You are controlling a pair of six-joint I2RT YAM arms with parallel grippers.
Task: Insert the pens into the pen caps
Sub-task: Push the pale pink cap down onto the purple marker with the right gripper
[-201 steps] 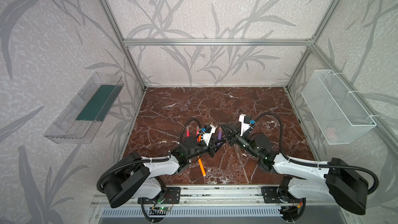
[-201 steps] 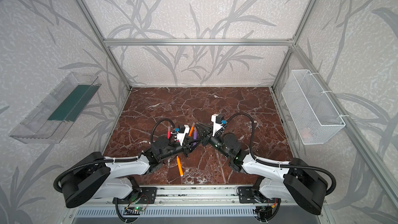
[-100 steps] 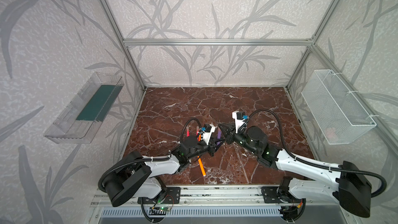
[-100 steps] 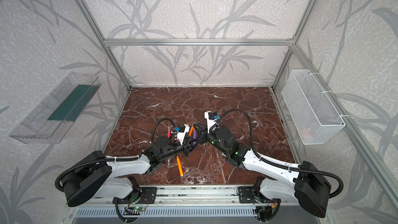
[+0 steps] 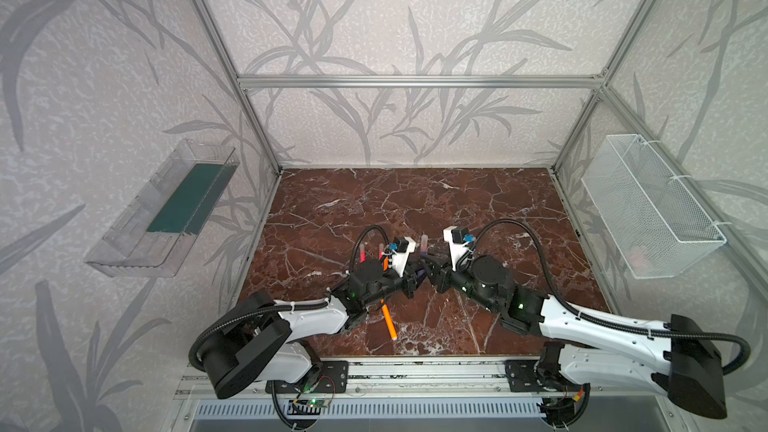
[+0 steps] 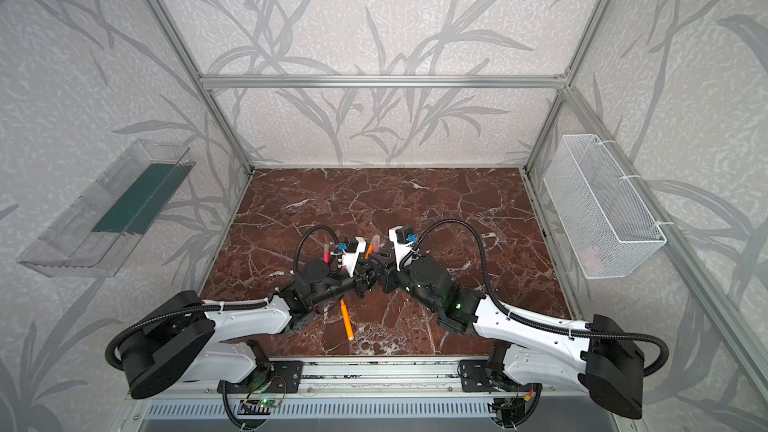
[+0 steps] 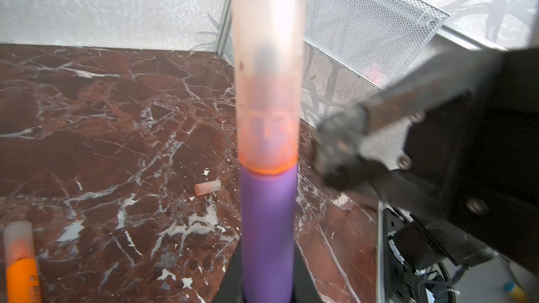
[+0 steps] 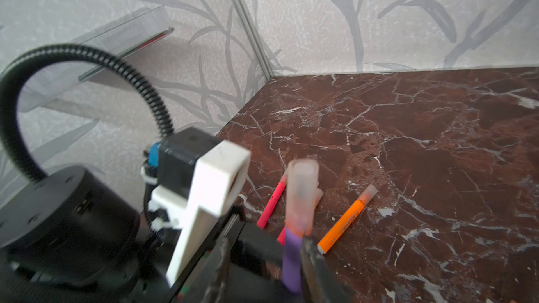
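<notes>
**Item:** purple pen [image 7: 267, 228].

**Location:** held upright above the desk [image 5: 415, 201], toward its front middle, between the two arms. The barrel is clamped low down by the left end effector [image 7: 267, 282], which is closed tight on it.

**Fitting:** a pale cap [image 7: 267, 68] is seated over the tip, with its rim meeting the barrel. The tip is seen dimly through the translucent wall.

**Change noted:** the right end effector [image 8: 264, 246], shut a moment earlier, is now found parted, and nothing is held by it. In the left wrist view one of its fingers [image 7: 341, 141] is shown beside the cap, apart from it.

**Meaning, as judged:** this pen is taken as capped and released by the right side. It is left to be set down by the left.

**Other stock:**
- One loose cap [image 7: 207, 187] is recorded lying on the desk beyond.
- A capped orange pen [image 8: 347, 222] and a pink-red pen [image 8: 271, 202] are laid near each other.
- A further orange pen [image 5: 388, 322] is logged near the front edge. Whether it is capped cannot be told.

At least one pen is judged still to be done, given the loose cap.
</notes>
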